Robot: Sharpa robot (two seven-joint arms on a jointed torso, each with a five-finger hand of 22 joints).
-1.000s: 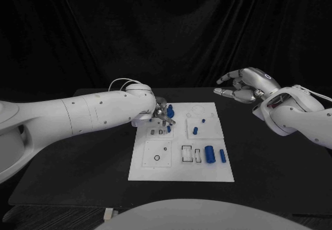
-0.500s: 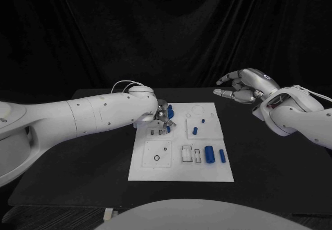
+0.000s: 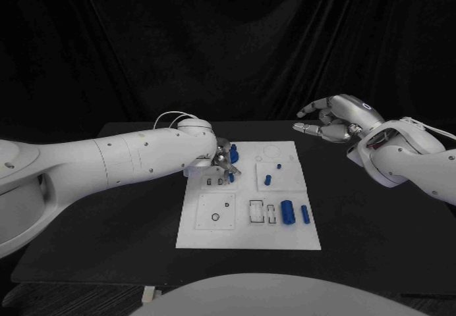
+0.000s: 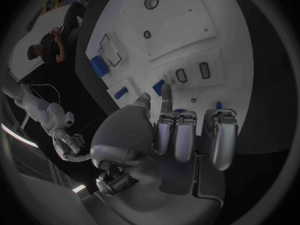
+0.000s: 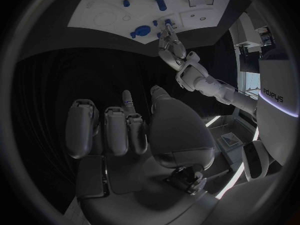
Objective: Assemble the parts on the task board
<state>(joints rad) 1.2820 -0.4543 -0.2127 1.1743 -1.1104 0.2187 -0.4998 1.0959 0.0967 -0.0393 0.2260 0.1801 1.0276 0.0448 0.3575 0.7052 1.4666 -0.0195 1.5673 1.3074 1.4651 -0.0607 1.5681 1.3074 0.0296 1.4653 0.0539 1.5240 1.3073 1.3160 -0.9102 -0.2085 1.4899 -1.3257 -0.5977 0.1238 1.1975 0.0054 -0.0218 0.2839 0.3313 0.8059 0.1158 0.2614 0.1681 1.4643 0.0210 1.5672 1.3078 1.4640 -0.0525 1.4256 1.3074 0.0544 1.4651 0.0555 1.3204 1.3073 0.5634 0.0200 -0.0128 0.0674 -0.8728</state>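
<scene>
The white task board (image 3: 249, 227) lies mid-table. My left hand (image 3: 223, 162) is low over its far-left corner. In the left wrist view the thumb and a fingertip (image 4: 165, 91) close on a small blue part (image 4: 158, 87) just left of two dark slots (image 4: 192, 73). Another blue part (image 3: 234, 153) stands right beside that hand. Loose blue parts lie at the board's middle (image 3: 268, 178) and near right (image 3: 288, 212). My right hand (image 3: 329, 119) hangs high above the table's far right, fingers half curled and apart, holding nothing.
Bare black table (image 3: 124, 217) surrounds the board on all sides. A black-framed slot (image 3: 256, 210) and a small ring (image 3: 215, 216) mark the board's near half. The right wrist view shows the board (image 5: 106, 5) and my left hand (image 5: 169, 41) from afar.
The left arm has eased slightly to the right while its hand stays at the same spot on the board. The right hand has not moved.
</scene>
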